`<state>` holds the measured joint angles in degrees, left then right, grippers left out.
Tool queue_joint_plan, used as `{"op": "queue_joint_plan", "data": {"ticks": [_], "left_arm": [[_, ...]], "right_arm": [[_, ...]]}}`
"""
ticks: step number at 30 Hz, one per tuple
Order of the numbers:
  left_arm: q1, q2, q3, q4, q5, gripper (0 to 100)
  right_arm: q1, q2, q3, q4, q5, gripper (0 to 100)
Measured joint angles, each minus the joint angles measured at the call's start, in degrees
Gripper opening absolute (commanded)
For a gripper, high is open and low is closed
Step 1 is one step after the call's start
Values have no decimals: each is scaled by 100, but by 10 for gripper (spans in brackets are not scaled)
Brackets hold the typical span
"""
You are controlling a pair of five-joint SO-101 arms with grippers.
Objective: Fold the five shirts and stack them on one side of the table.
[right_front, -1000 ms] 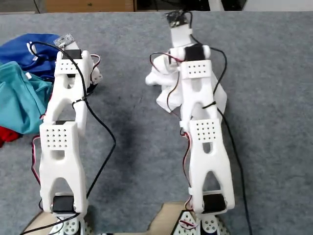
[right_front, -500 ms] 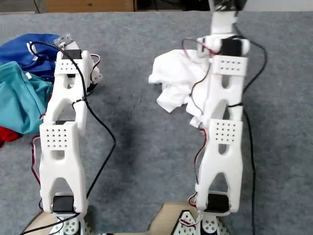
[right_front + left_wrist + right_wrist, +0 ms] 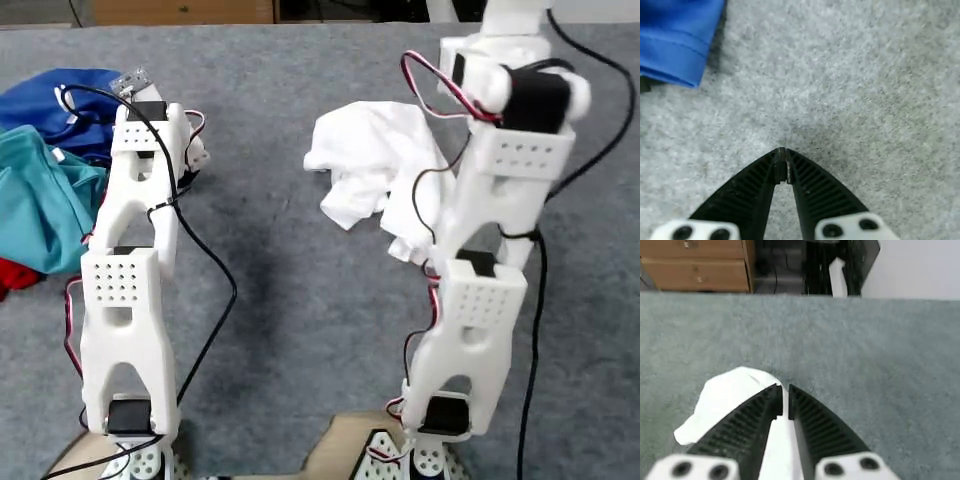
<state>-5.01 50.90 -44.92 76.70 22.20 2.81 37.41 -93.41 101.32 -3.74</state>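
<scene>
At the left edge of the grey counter (image 3: 280, 300), toward its far corner, a blue shirt (image 3: 45, 100), a teal shirt (image 3: 40, 200) and a red shirt (image 3: 10, 277) lie bunched and overlapping, none folded. The left arm (image 3: 130, 270) stands just beside that heap. Its jaws are pressed together on nothing above bare counter, with the blue shirt's hem near. The risk here is that a reach into the heap snags two layers at once and drags the teal along with the blue. Right of the middle, in the far half, the white shirt (image 3: 365, 165) sits crumpled, one part trailing toward the raised right arm (image 3: 495, 250). That arm's jaws are nearly closed and hold nothing, well above the white cloth. If a hold is thin, a lift or sideways pull could let the cloth slip and drop into a worse tangle. If a pinch is on an inner fold and not a hem or shoulder, spreading would likely twist the shirt instead of flattening it. The arm's loose wires (image 3: 432, 88) hang close to the cloth and might catch.
</scene>
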Motion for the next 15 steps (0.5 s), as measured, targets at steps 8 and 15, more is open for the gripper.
{"op": "queue_joint_plan", "data": {"ticks": [8,15], "left_arm": [[0,0,0,0,0,20],[0,0,0,0,0,20]], "right_arm": [[299,-527,-9,18,0,35],[325,-308,-9,18,0,60]]}}
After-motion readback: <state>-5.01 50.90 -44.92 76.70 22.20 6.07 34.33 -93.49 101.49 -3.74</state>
